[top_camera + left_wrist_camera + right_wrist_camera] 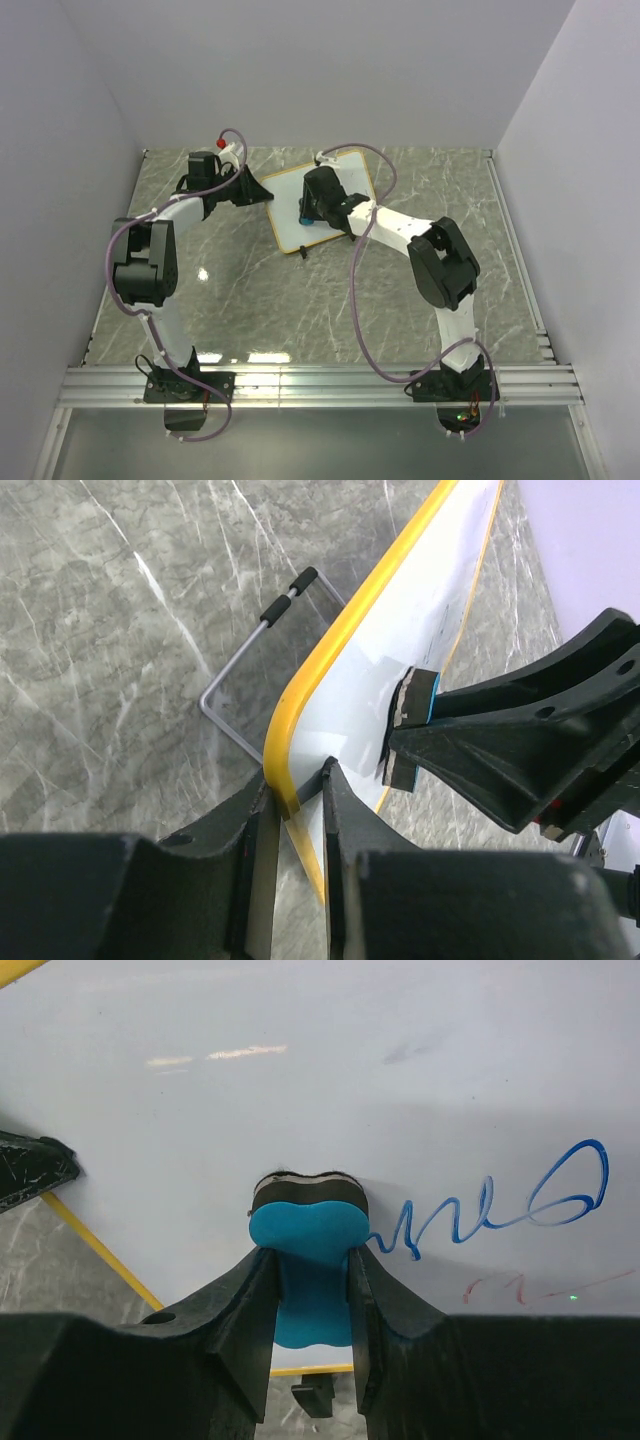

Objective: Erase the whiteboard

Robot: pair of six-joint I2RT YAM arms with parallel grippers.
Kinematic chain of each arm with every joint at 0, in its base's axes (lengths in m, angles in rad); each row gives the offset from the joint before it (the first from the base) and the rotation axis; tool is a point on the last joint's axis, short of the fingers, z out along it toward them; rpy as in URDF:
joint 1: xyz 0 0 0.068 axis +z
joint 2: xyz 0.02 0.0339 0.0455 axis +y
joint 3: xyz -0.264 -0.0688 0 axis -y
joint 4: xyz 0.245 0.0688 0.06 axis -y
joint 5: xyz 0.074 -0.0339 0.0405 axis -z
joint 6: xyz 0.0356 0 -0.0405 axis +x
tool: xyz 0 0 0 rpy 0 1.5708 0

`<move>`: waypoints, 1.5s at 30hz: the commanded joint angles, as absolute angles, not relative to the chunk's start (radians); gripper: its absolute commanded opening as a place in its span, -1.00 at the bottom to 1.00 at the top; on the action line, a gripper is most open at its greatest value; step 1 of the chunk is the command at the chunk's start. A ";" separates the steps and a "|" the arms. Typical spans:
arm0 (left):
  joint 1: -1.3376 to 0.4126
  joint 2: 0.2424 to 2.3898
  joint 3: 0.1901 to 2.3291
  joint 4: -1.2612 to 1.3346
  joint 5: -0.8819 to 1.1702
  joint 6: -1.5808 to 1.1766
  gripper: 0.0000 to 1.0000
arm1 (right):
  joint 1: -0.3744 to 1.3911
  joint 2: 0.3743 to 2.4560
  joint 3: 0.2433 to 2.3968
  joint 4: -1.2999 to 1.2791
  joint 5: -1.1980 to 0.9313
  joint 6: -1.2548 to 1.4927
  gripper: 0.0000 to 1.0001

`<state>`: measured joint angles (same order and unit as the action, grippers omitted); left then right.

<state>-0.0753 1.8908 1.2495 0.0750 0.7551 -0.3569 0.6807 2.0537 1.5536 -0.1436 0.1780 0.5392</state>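
Top view. Item: whiteboard [285, 213], glossy white, rounded corners, thin tan-yellow frame, on the grey marbled tabletop [300, 300]. My left claw [262, 193] is at its edge and my right claw [308, 212] is over its middle.

Left wrist. Left claw pinching the yellow rim at a corner. A bent wire stand [240, 660] with black tips lies ahead-left, probably propping the board.

Right wrist. Right claw pinching the eraser [308, 1230], a soft blue lobed block, felt face against the board. A blue scribble [500, 1210] is just right of the claw, with a faint red stroke [540, 1285] below it. Step: wiping. Next move: sweep rightward across the ink with firm pressure while the left claw braces the board.
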 commanded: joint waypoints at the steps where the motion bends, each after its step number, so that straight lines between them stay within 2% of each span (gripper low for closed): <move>1: -0.114 1.888 1.215 0.051 0.670 -0.267 -0.99 | 0.649 2.088 1.483 -0.213 0.281 0.492 -1.00; 7: -0.114 1.870 1.207 0.031 0.658 -0.247 -0.99 | 0.598 2.121 1.551 -0.225 0.333 0.480 -1.00; 14: -0.114 1.855 1.200 0.003 0.655 -0.222 -0.99 | 0.349 2.085 1.437 -0.146 0.236 0.601 -1.00; 18: -0.114 1.850 1.193 0.006 0.652 -0.227 -0.99 | 0.333 2.104 1.466 -0.156 0.215 0.577 -1.00; 24: -0.115 1.845 1.186 0.012 0.649 -0.232 -0.99 | 0.348 2.085 1.447 -0.146 0.172 0.609 -1.00; 38: -0.120 1.836 1.160 0.066 0.641 -0.271 -0.99 | 0.624 2.042 1.428 -0.115 0.141 0.747 -1.00; 45: -0.126 1.824 1.144 0.071 0.638 -0.272 -0.99 | 0.660 2.082 1.437 -0.092 0.117 0.741 -1.00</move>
